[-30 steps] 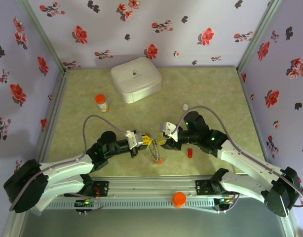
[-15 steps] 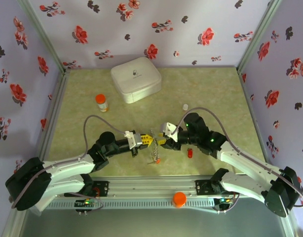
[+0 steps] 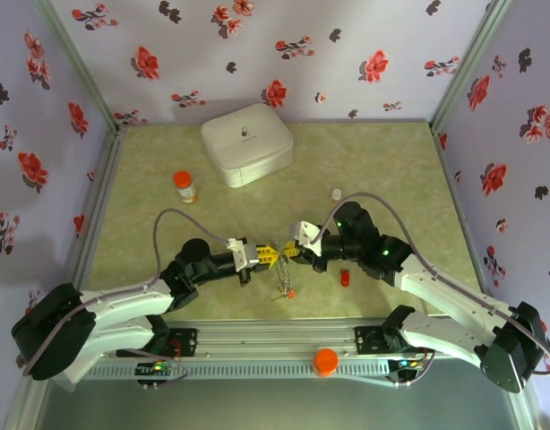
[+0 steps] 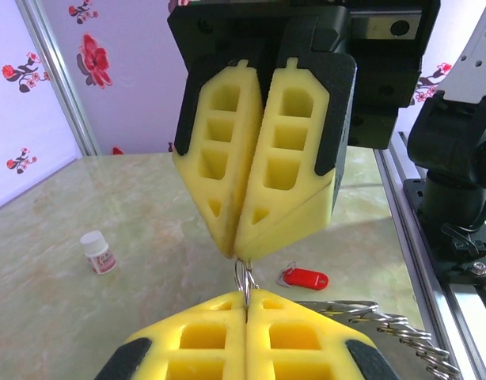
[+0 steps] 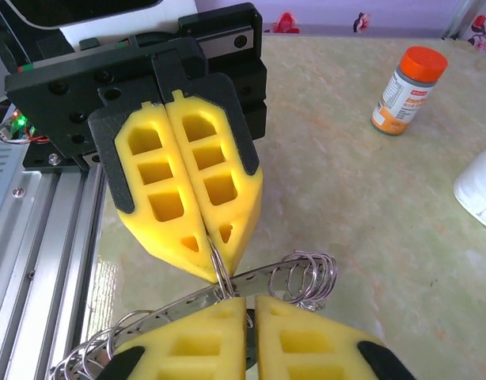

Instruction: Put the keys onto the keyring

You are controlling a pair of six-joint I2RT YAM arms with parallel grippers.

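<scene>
Both grippers meet tip to tip above the table's front middle. My left gripper (image 3: 264, 256) (image 4: 246, 294) is shut on a small split ring (image 4: 244, 275). From the opposite side my right gripper (image 3: 289, 253) (image 5: 249, 302) has its jaws nearly together on the same small ring (image 5: 221, 267). The silver chain-like keyring (image 3: 281, 284) (image 5: 168, 293) hangs below them with several small rings (image 5: 310, 273) bunched on it. An orange-headed key (image 3: 291, 293) dangles at its lower end. A small red key (image 3: 345, 279) (image 4: 306, 279) fob lies loose on the table right of the grippers.
A white rounded case (image 3: 246, 143) sits at the back. An orange-capped pill bottle (image 3: 184, 185) (image 5: 405, 89) stands to the left. A tiny white bottle (image 3: 337, 193) (image 4: 98, 252) stands behind the right arm. The metal rail (image 3: 275, 336) runs along the near edge.
My right gripper's jaws have closed down onto the small ring. Both grippers have barely shifted, and the hanging keyring has swung slightly.
</scene>
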